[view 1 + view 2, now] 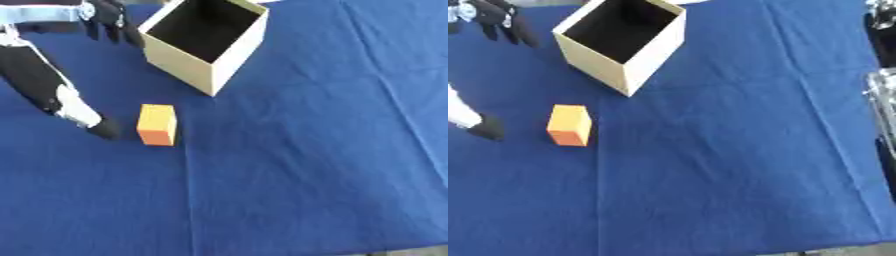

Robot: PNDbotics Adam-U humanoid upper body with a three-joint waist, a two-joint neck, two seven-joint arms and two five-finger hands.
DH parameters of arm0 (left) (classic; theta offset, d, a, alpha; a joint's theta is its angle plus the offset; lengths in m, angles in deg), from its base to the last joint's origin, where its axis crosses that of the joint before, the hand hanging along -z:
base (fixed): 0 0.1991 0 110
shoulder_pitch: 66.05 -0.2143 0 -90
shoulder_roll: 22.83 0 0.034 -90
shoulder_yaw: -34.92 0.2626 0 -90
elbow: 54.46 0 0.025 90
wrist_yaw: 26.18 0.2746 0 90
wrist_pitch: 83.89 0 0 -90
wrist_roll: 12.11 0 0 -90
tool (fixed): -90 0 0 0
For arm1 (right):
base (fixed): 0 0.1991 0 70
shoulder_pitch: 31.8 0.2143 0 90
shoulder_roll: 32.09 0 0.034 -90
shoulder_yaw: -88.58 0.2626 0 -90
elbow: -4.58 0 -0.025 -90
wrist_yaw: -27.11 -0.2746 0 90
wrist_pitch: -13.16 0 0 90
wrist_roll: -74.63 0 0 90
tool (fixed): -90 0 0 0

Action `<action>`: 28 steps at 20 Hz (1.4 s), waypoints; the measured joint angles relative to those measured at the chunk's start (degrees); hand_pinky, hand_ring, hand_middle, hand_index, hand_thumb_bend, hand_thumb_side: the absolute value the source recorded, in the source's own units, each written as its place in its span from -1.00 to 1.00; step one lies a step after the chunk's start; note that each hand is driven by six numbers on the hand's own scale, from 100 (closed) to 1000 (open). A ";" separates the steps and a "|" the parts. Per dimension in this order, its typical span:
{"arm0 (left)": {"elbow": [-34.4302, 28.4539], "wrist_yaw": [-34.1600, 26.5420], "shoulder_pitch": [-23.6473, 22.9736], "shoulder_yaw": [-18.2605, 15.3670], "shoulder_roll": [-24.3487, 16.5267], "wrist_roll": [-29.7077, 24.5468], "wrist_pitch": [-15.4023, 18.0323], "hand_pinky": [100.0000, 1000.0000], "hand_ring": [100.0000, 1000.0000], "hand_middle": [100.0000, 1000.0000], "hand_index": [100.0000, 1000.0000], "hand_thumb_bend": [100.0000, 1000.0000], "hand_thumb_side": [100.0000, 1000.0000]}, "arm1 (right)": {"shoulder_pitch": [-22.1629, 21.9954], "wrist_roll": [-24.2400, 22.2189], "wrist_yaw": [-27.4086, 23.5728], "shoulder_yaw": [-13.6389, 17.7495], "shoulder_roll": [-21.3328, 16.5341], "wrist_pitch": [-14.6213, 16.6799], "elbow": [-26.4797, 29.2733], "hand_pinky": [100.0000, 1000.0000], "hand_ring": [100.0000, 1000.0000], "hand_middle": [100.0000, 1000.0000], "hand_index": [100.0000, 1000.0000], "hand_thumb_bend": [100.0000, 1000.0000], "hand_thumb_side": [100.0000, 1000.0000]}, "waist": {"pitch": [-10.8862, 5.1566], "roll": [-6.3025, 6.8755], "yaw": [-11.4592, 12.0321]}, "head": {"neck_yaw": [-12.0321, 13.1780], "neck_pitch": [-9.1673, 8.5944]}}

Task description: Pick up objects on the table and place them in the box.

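An orange block [157,124] is seen lying on the blue-clothed counter [306,165], near the open cardboard box [206,45], apart from it. The left hand [109,20] hangs beside the box, fingers relaxed, holding nothing. The block is judged rigid, light and non-fragile; a grasp across two opposite sides is suggested. The right arm is seen only at the right edge.

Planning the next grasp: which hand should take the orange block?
Left. The left hand hangs at the upper left, near the box, with the block below it. The right arm shows only at the right edge, far across the cloth.
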 measured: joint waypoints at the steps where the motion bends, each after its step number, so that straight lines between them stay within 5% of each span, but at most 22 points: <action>1: 0.54 0.59 0.24 0.37 0.05 -0.14 0.13 0.35 0.50 0.46 0.63 0.46 -0.04 | 0.00 -0.01 -0.01 0.00 0.03 0.00 0.00 0.56 0.41 0.26 0.49 -1.00 0.69 | 0.00 0.03 -0.01 | 0.00 0.00; 13: 9.06 10.20 4.02 4.66 5.31 0.54 0.68 0.41 0.59 0.56 0.67 0.39 -0.07 | -0.01 -0.17 -0.17 -0.01 0.10 -0.08 0.00 0.56 0.41 0.26 0.49 -1.00 0.70 | 0.00 0.07 -0.28 | -0.90 -0.09; 25: 17.37 15.49 5.85 7.72 8.58 -0.47 4.58 0.53 0.71 0.65 0.74 0.19 -0.20 | 0.03 -0.38 -0.39 -0.03 0.12 -0.10 0.00 0.56 0.40 0.25 0.49 -1.00 0.71 | 0.55 0.53 -0.28 | -1.36 -0.11; 28: 19.09 15.85 5.91 8.58 9.14 -0.52 5.76 0.56 0.72 0.65 0.76 0.30 -0.19 | 0.03 -0.41 -0.50 -0.03 0.30 -0.11 0.00 0.56 0.40 0.25 0.49 -1.00 0.71 | 0.69 0.65 -0.31 | -1.40 -0.10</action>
